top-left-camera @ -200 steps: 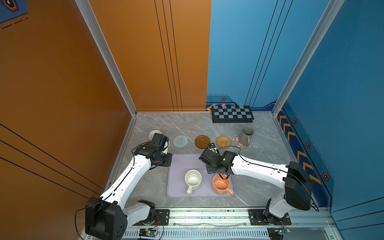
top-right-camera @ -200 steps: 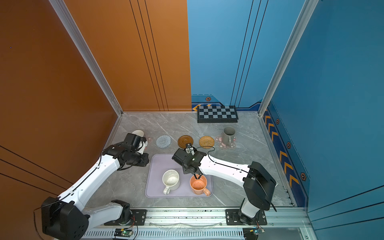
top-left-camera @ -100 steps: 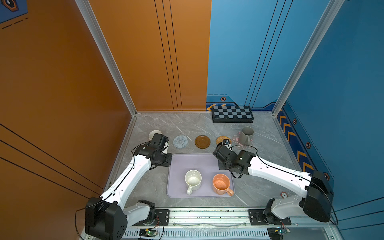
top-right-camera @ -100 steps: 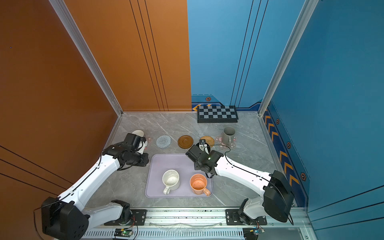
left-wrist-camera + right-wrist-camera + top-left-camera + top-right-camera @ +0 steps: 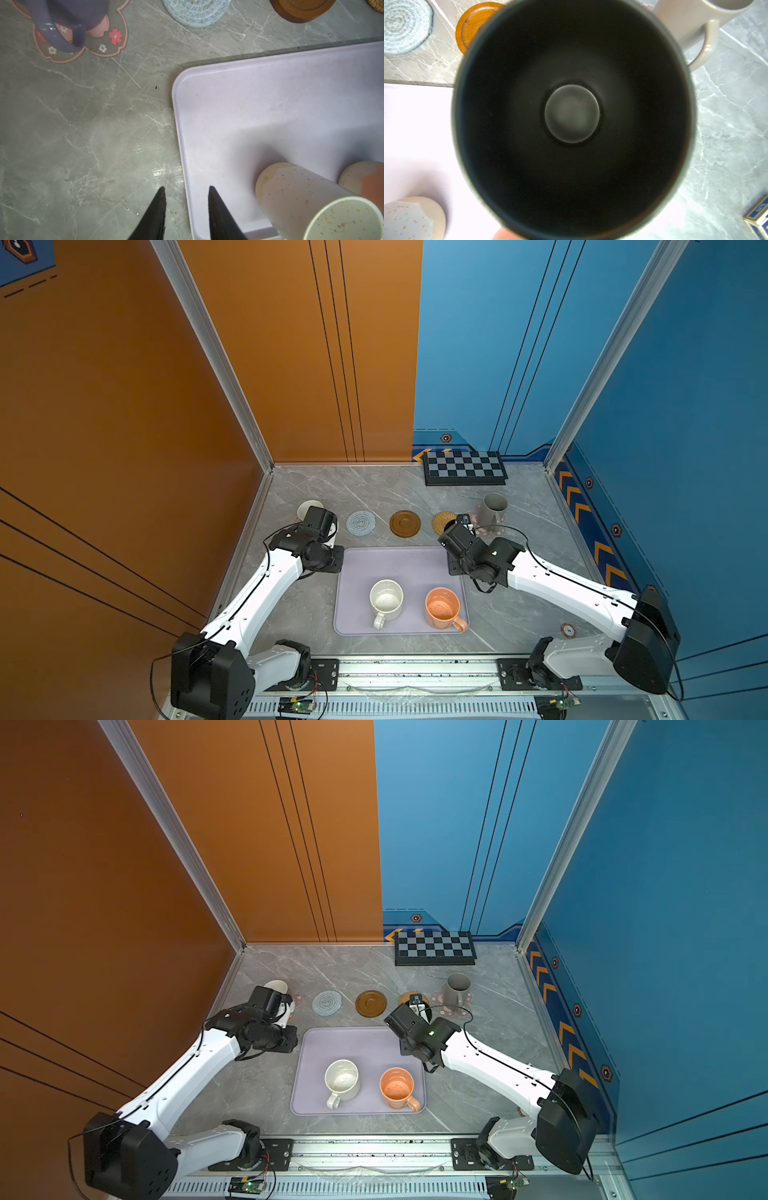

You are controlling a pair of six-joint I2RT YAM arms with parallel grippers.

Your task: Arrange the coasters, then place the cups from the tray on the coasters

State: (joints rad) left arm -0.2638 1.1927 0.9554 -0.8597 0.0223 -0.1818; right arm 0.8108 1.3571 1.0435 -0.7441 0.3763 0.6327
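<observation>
While both arms reach out from the near rail in both top views, the left arm stretches far and right from its shoulder, wrist folded down, so the left gripper [image 5: 332,562] hangs by the far-left corner of the tray [image 5: 399,568]; the right arm runs low toward the far left, and the right gripper [image 5: 460,521] is clenched on the black cup [image 5: 450,526] over the rattan coaster [image 5: 439,517]; whether the cup rests on it I cannot tell. On the tray stand the white speckled cup [image 5: 386,599] and, to its right, the orange cup [image 5: 442,608]; along the far row sit the lavender cup [image 5: 309,508], the bare spiral coaster [image 5: 360,522], the bare wooden coaster [image 5: 405,524], and the grey cup [image 5: 494,508] on the right pink flower coaster [image 5: 484,531].

From the left wrist, the fingers [image 5: 158,207] stand apart with nothing between them, straddling the tray's left rim; the lavender cup stands on the left pink flower coaster [image 5: 112,41].

From the right wrist, the black cup's mouth fills the frame, with the grey cup just beside it; the fingers are hidden.
</observation>
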